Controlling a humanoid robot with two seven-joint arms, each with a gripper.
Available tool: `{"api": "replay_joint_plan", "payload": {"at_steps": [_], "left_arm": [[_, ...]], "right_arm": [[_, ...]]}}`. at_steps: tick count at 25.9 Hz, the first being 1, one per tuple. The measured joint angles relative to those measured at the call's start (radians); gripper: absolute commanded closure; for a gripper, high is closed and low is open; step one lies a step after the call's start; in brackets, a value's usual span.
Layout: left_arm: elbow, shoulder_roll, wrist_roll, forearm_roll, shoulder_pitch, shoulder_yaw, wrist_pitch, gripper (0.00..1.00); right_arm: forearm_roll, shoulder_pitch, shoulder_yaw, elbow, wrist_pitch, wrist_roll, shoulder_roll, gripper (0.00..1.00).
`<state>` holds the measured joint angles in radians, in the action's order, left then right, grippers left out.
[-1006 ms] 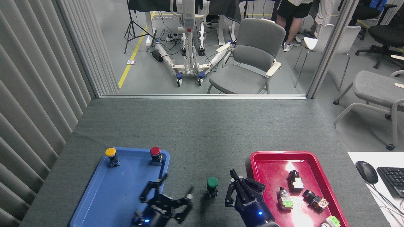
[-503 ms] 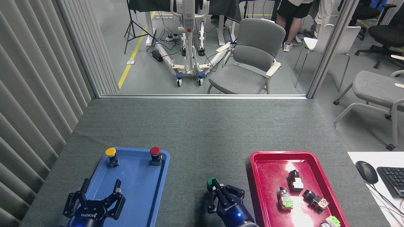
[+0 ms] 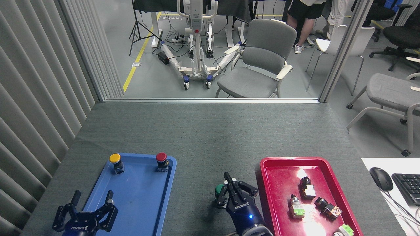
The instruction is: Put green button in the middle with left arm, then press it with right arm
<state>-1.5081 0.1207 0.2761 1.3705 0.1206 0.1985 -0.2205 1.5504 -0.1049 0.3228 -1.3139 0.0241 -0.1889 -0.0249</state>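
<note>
The green button [image 3: 219, 189] stands on the bare grey tabletop in the middle [image 3: 203, 154], between the two trays. Only the left part of its green cap shows. My right gripper [image 3: 233, 187] is right against it on its right side, with its fingers drawn together and one fingertip [image 3: 226, 176] pointing past the cap. I cannot tell whether a finger rests on the cap. My left gripper [image 3: 93, 200] is low at the bottom left, over the left edge of the blue tray [image 3: 137, 196]. Its fingers are spread open and hold nothing.
A yellow button [image 3: 115, 162] and a red button [image 3: 161, 160] stand at the far end of the blue tray. The red tray [image 3: 279, 164] on the right holds several loose switches. A mouse [image 3: 380, 178] and keyboard [image 3: 407, 186] lie on a white surface at far right.
My left gripper has drawn back from beside the green button to the bottom left, staying open. My right gripper moved left up to the button and now partly covers it. The button has not moved.
</note>
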Motion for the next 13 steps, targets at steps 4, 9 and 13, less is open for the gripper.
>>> {"api": "replay_joint_plan", "payload": {"at_steps": [4,9,13], "left_arm": [[0.012,0.001,0.0,-0.025,-0.006,0.001,0.005,0.01],[0.029,-0.007,-0.002,-0.03,-0.014,-0.001,0.005,0.01],[0.032,-0.01,-0.002,-0.031,-0.017,-0.004,-0.003,0.01]], "right_arm": [[-0.019,0.009,-0.018,-0.068,0.045,-0.043,-0.003,0.0],[-0.034,0.084,-0.124,-0.143,0.048,-0.052,-0.035,0.0],[-0.058,0.154,-0.205,-0.204,0.01,-0.054,-0.075,0.0]]}}
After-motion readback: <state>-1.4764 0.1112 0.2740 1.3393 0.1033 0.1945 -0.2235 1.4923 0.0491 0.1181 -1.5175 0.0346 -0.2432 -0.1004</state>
